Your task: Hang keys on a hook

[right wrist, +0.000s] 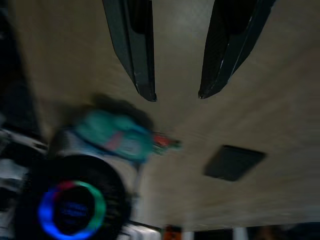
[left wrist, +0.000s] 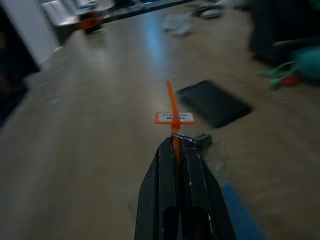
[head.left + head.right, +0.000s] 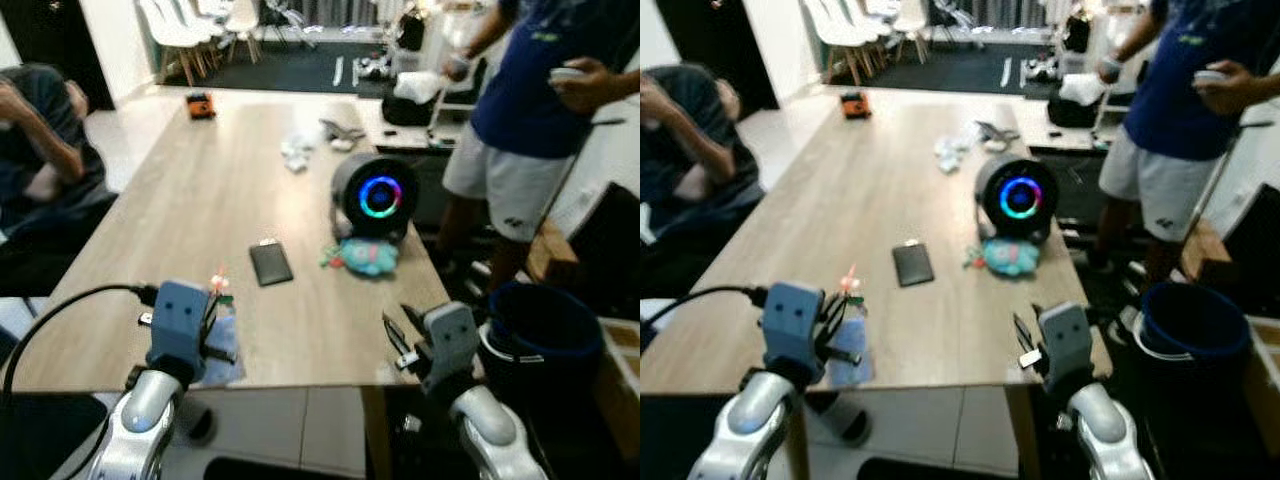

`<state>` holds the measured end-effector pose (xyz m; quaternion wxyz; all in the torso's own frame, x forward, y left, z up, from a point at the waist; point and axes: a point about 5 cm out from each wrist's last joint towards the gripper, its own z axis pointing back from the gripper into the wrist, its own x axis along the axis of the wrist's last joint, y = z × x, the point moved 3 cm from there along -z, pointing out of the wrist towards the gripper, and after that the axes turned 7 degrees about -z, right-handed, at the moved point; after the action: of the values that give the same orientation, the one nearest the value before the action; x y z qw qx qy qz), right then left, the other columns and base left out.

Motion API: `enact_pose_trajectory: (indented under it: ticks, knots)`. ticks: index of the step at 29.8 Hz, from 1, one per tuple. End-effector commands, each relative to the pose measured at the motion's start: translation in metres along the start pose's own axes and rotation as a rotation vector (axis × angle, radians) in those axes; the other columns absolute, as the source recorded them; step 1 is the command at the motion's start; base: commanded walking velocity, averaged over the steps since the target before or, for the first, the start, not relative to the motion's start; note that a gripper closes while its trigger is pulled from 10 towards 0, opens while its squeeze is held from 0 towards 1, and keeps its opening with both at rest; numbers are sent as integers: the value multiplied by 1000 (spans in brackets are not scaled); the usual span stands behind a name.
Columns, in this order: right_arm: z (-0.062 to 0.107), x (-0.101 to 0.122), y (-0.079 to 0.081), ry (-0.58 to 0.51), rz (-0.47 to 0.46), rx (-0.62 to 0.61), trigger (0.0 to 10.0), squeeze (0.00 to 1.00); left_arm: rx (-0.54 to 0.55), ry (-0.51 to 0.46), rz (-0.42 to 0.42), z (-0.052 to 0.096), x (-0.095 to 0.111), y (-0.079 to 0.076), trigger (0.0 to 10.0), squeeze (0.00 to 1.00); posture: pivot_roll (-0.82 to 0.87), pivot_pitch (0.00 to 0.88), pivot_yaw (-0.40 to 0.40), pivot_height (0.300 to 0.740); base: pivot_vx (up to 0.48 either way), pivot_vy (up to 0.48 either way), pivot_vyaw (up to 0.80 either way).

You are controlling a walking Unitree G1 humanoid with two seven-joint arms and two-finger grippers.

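Left gripper point(image 2: 177, 150) clamps the orange-tagged keys point(image 2: 174, 118) above the bench point(image 3: 200, 200); right gripper point(image 1: 175, 95) hangs open.

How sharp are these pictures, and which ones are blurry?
Eye views: fairly soft, yet the table, phone and glowing speaker read clearly. Left wrist view: the left gripper pinching the orange key tag is sharpest, background smeared. Right wrist view: background blurred, the right gripper fairly sharp, open over the table.

Home dining area: long wooden table point(image 3: 200, 200), white chairs point(image 3: 190, 30), tiled floor point(image 3: 120, 140).
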<state>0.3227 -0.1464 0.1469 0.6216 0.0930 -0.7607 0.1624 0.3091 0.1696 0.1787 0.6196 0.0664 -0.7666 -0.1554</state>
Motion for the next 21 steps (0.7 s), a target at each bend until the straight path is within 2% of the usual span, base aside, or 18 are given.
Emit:
enact_pose_trajectory:
  ticks: [1,21]
  knots:
    - [2,-4,2,11,-4,6,10000,0,4,19,-9,2,-4,0,10000,0,46,125,-2,740,0,0,800]
    - [1,-4,3,10,-8,12,10000,0,6,19,-8,2,-3,-1,10000,0,50,129,-4,740,0,0,800]
